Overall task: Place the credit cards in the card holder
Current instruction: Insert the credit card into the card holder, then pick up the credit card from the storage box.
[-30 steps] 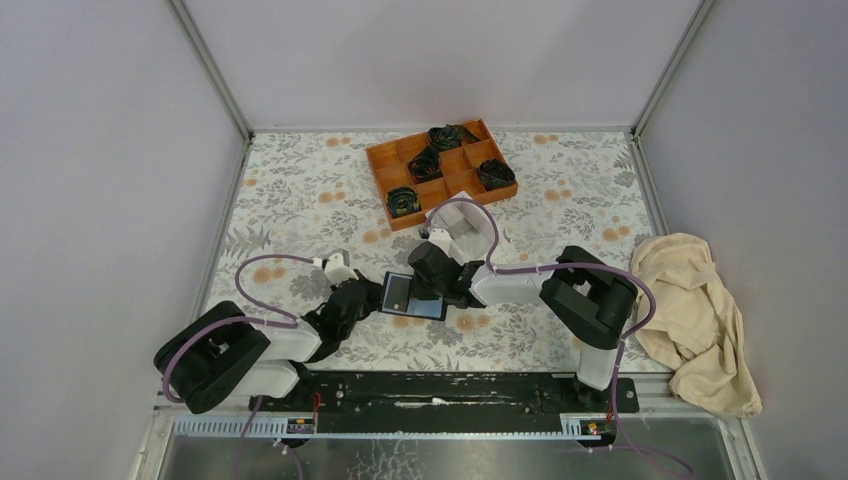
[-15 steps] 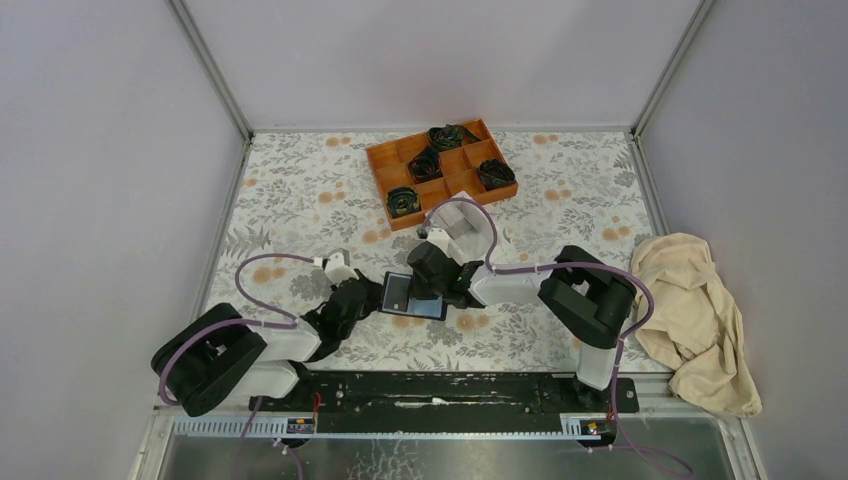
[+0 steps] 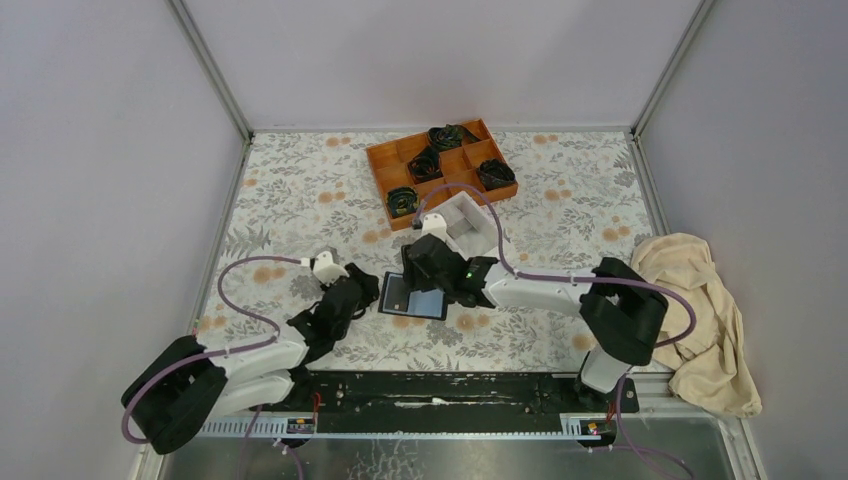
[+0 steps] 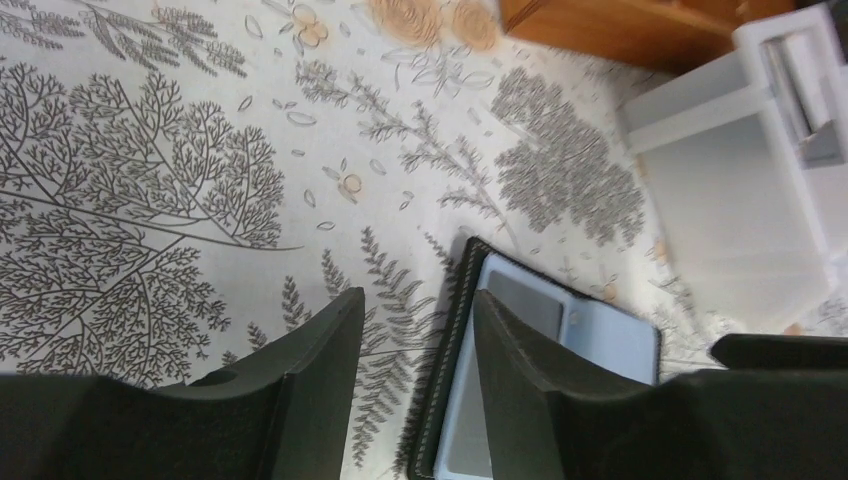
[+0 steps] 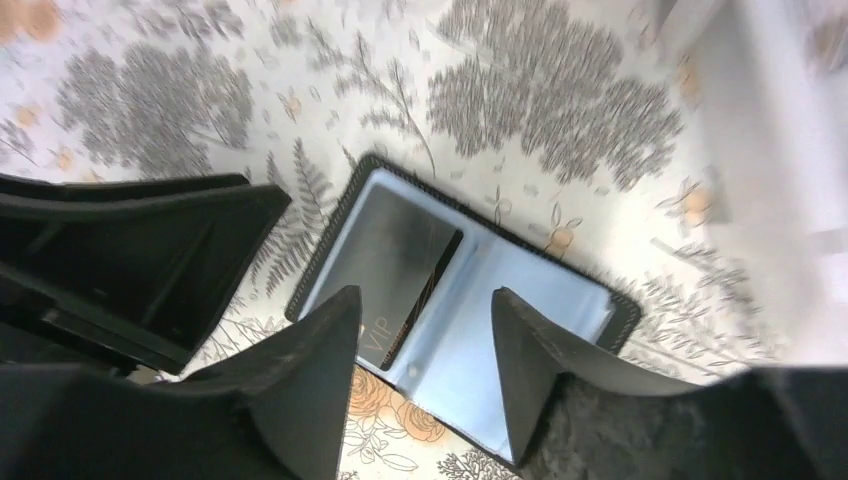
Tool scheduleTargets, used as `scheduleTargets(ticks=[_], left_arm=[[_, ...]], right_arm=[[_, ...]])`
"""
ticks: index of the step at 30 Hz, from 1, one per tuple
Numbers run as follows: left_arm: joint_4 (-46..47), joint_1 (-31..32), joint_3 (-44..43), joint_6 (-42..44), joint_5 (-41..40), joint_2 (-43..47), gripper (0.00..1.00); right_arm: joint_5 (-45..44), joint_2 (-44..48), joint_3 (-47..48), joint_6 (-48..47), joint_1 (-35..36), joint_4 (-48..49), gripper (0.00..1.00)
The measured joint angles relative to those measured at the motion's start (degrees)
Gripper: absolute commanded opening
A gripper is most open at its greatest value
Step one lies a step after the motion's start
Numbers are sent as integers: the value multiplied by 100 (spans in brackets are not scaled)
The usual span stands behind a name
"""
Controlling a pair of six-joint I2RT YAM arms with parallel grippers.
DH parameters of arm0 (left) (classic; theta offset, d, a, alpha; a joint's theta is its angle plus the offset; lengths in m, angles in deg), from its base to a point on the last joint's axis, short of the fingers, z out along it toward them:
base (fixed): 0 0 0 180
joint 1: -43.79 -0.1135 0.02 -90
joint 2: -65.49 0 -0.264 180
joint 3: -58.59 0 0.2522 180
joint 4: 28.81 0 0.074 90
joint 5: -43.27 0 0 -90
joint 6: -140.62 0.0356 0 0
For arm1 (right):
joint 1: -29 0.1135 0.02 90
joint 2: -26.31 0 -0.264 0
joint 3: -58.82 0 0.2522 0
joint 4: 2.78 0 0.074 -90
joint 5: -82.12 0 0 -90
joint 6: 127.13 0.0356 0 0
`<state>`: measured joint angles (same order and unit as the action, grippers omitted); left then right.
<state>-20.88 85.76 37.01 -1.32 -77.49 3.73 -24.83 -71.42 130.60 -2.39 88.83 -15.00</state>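
The black card holder [image 3: 410, 300] [image 5: 520, 310] lies open on the floral table, its bluish inner pockets facing up. A dark credit card [image 5: 400, 255] printed "VIP" sits in its left pocket, a corner sticking out. My right gripper [image 5: 424, 295] [image 3: 425, 275] hovers open just above the holder, holding nothing. My left gripper [image 4: 418, 300] [image 3: 365, 290] is open at the holder's left edge [image 4: 455, 350], one finger [image 4: 520, 360] over the pocket. More pale cards [image 4: 800, 90] stand in the white box.
A white open-top box [image 3: 462, 218] [image 4: 730, 200] stands just behind the holder. The orange compartment tray [image 3: 376, 165] with dark bundles is further back. A crumpled beige cloth [image 3: 695, 310] lies at the right edge. Grey walls enclose the table.
Both grippers have opened. The right one has let go of the card and lifted slightly; the left arm is still at the holder's edge.
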Motion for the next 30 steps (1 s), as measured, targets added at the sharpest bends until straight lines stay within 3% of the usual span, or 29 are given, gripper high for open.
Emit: scheduleTargets(ticks=[7,9,11,12,13,16,22,30], left_arm=[[-367,0,-398,260,-111,575,66],[-348,0,-535,415,-31,570,67],[-282,2,-612,575,96,542,70],[-227,2,-632,625,164,520,94],[-127,2,-634,667,247,496,99],[203,2,-601,745,472,459,100],[1161,2,-284,861,1012,546,100],[1154,2,-675,920,1117,225,100]], right_arm=[[-699,772,306,-1366,7,-85,78],[-962,848,402,-1851,7,-85,77],[-1152,866,476,-2264,-9,-81,66],[-1261,866,483,-2430,-28,-50,63],[-1392,868,483,-2590,-66,-33,63],[-1440,903,481,-2787,-350,20,67],[-1005,973,496,-3069,-1453,-94,66],[-254,713,511,-3366,-1912,-278,63]])
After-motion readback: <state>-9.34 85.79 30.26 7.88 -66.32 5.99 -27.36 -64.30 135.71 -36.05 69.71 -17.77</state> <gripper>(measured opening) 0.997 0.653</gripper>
